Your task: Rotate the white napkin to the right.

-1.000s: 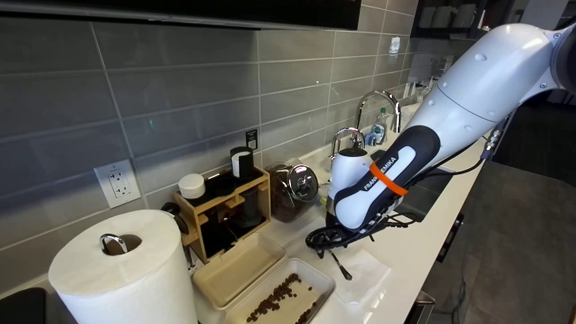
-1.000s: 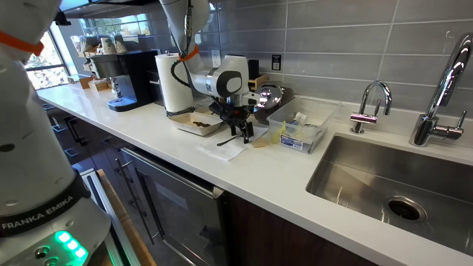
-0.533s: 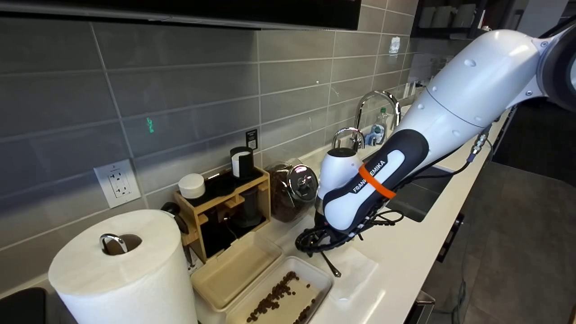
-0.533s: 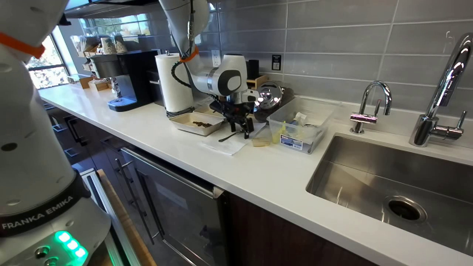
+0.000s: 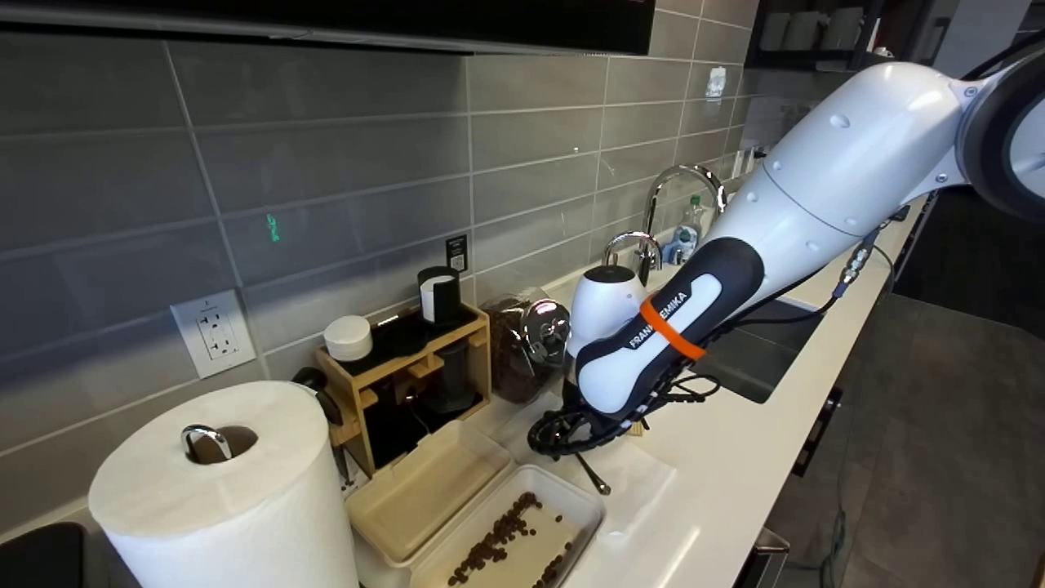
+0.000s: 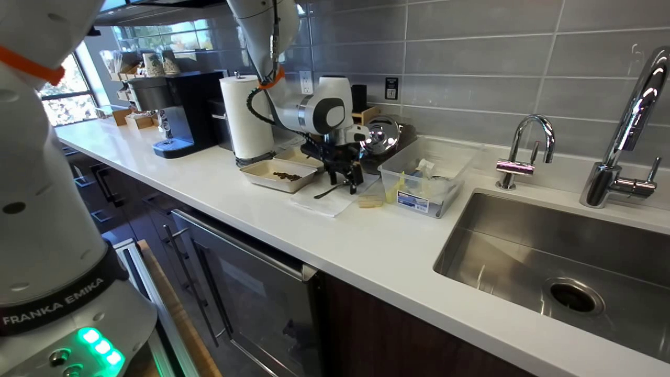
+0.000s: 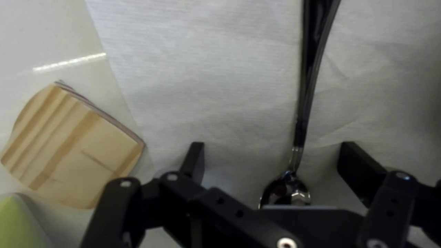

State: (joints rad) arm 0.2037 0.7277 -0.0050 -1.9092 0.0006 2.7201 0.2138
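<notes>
On white counter (image 6: pixel 377 246), under wide-spread, empty black gripper (image 7: pixel 272 151), flat white rectangular napkin (image 7: pixel 213 79) has slid, barely turned, toward grey tiled wall (image 6: pixel 471 57), shiny metal spoon (image 7: pixel 305 103) on top; rotation likely unfinished.

White counter (image 6: pixel 398 241) beneath white napkin (image 7: pixel 206 75), wooden piece (image 7: pixel 75 148), pale tray (image 6: pixel 267 181), clear bin (image 6: pixel 419 186) and black coffee machine (image 6: pixel 194 110)
</notes>
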